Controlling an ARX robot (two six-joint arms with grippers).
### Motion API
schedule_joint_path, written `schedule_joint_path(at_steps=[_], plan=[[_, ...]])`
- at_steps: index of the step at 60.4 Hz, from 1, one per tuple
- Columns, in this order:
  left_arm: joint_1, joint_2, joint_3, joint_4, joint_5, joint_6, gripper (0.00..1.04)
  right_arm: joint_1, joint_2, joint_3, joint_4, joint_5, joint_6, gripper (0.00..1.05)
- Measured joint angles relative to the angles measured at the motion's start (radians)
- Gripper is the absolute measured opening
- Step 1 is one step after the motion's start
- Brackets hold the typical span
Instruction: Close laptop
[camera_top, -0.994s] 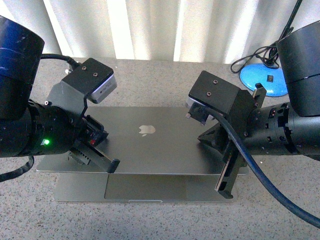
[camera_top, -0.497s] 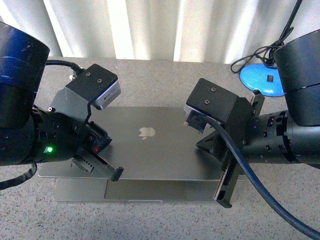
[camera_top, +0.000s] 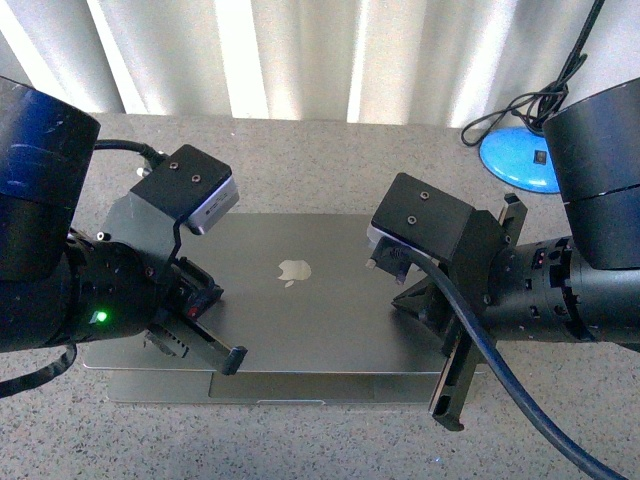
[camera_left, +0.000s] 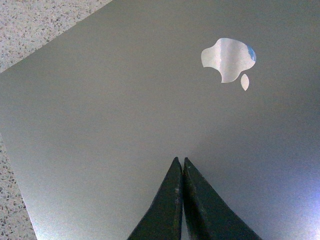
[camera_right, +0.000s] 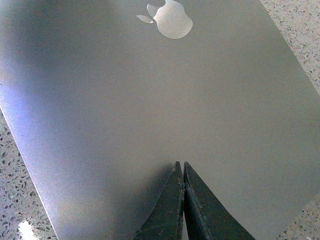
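The laptop is lying in the middle of the speckled grey countertop, directly in front of the robot. Its space-grey lid is folded down almost flat, with the apple logo facing up. A narrow strip of the base, showing the trackpad, is peeking out beyond the lid's near edge, so the lid does not appear fully shut yet. The left gripper is bearing on the lid near its near left corner, and the right gripper is reaching over the near right corner. In both wrist views the fingers are pressed together with nothing between them, the tips of the left gripper and the right gripper meeting the bare metal. The step in hand seems to be the final push-down of the lid. The next move probably calls for an even, gentle downward press from both arms until the lid seats on the base, then lifting straight off without dragging across the metal. A blue lamp base is sitting well apart at the far right.
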Motion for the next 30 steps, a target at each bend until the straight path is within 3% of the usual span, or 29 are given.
schedule_joint_path(at_steps=[30], plan=[[0.016, 0.046, -0.015, 0.046, 0.014, -0.008, 0.04, 0.018, 0.029, -0.006, 0.018, 0.006, 0.008, 0.01]])
